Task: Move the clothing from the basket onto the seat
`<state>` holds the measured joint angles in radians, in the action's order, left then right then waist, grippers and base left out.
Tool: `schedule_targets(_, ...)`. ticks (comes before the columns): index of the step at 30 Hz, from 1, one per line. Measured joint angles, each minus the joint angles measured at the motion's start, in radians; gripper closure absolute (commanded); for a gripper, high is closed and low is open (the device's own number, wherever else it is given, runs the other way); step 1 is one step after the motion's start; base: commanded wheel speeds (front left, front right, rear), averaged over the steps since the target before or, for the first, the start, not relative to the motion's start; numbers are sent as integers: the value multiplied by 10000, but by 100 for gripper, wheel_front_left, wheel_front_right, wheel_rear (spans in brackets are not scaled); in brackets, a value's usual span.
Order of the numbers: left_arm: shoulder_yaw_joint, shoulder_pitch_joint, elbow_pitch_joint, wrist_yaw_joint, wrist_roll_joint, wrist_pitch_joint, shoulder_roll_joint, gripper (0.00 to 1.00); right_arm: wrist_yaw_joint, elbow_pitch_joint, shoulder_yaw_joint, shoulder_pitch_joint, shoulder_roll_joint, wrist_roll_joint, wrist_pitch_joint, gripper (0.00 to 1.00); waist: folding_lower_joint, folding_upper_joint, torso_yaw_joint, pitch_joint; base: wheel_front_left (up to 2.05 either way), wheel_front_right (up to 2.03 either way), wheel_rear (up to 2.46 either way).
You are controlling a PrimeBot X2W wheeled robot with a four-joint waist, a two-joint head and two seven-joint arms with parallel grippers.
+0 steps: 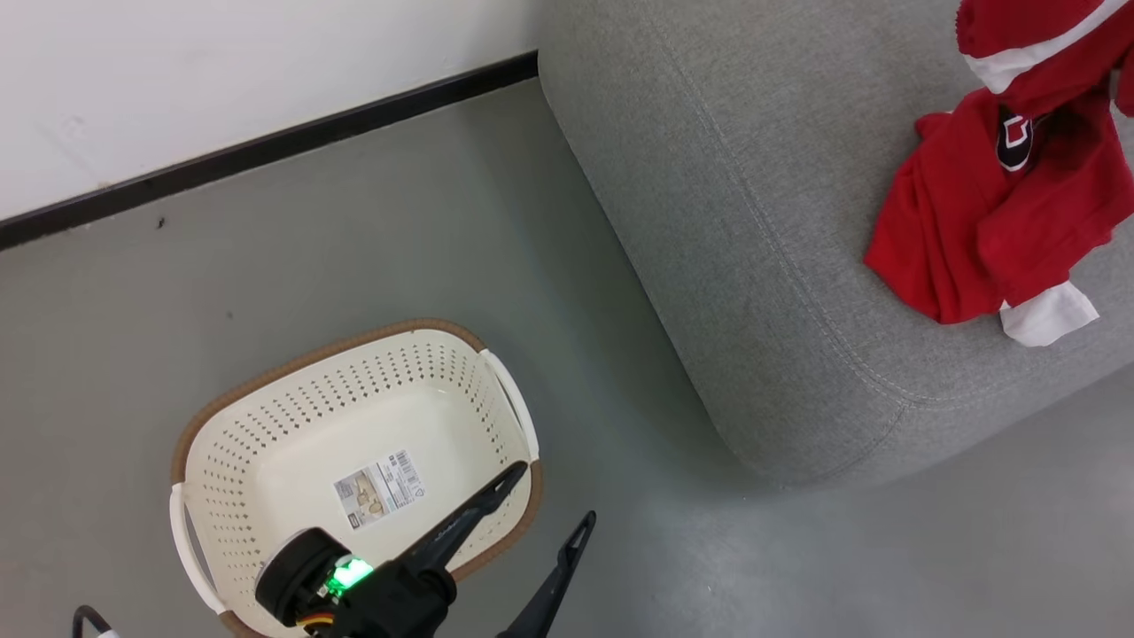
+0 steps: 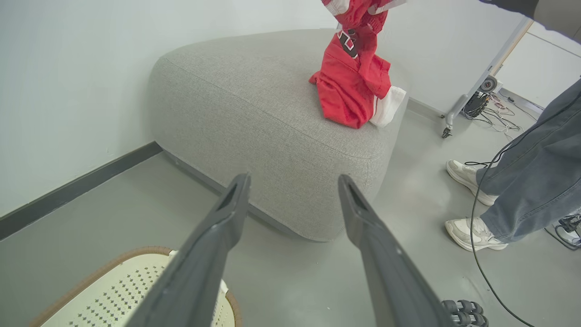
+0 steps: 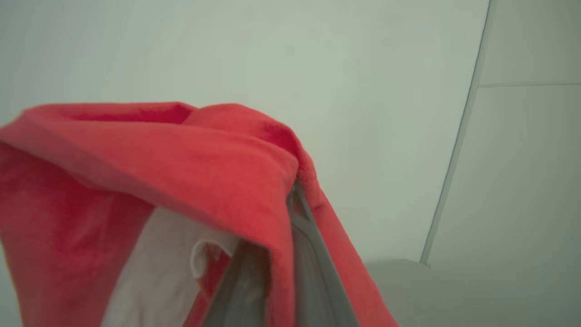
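Observation:
The cream basket (image 1: 266, 461) stands on the floor with just a paper label (image 1: 379, 487) inside; its rim (image 2: 136, 254) also shows in the left wrist view. My left gripper (image 1: 545, 503) hovers open over the basket's right rim, with nothing between its fingers (image 2: 292, 179). The red clothing (image 1: 992, 221) lies bunched on the grey seat (image 1: 753, 221), and its upper part rises to the top edge of the head view. In the left wrist view the clothing (image 2: 354, 86) stands in a column on the seat (image 2: 254, 100). Red fabric (image 3: 181, 159) drapes over my right gripper (image 3: 295, 195), which is shut on it.
A white wall with a black baseboard (image 1: 266, 151) runs behind the basket and seat. A person's legs in jeans (image 2: 535, 168) and white shoes (image 2: 472, 231) stand right of the seat, among floor cables (image 2: 494, 118) and a wheeled stand (image 2: 472, 91).

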<state>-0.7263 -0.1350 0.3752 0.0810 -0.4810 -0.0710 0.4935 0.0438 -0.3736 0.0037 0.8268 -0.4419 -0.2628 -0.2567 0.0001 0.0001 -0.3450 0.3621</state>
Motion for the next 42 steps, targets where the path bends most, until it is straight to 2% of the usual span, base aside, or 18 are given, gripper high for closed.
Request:
schedule_targets(7, 401, 0, 201, 130, 0, -155, 284, 0, 36, -871, -10, 20, 27, 17, -2, 100, 0, 0, 40, 571, 0, 0, 0)
schedule_targets(14, 681, 1, 326, 169, 0, -153, 355, 0, 100, -1367, 426, -734, 886, 161, 0, 100, 0, 0, -132, 860, 0, 0, 0)
schedule_targets(20, 709, -8, 353, 171, -2, -167, 347, 0, 163, -2073, 127, -1122, 759, 63, -2, 100, -1, 0, -280, 942, 0, 0, 0)
schedule_targets(28, 809, 4, 366, 244, -4, -169, 378, 0, 366, -2474, -136, -1964, 1250, -23, 0, 100, -2, 0, -418, 912, 0, 0, 0)
schedule_targets(29, 805, 3, 380, 244, -4, -173, 368, 0, 366, -2608, -192, -1966, 1252, -44, 0, 96, -2, 0, -432, 906, 0, 0, 0)
schedule_targets(31, 805, 4, 405, 245, -4, -234, 351, 0, 368, -2792, -268, -1966, 1239, -111, 0, 73, -2, 0, -451, 897, 0, 0, 0)
schedule_targets(34, 805, 5, 410, 245, -6, -244, 336, 0, 454, -2798, -240, -1960, 1459, -102, 0, 44, -2, 0, -467, 874, 0, 0, 0)
schedule_targets(35, 786, 1, 337, 245, -21, -240, 161, 0, 571, -2625, -226, -1993, 1486, 188, 0, 0, -2, 0, -440, 690, 0, 0, 0)
schedule_targets(42, 813, 1, -46, 247, -128, -48, -171, 0, 616, -1733, -8, -3086, 1452, 633, 0, 0, -2, -1, -303, 307, 0, 0, 0)
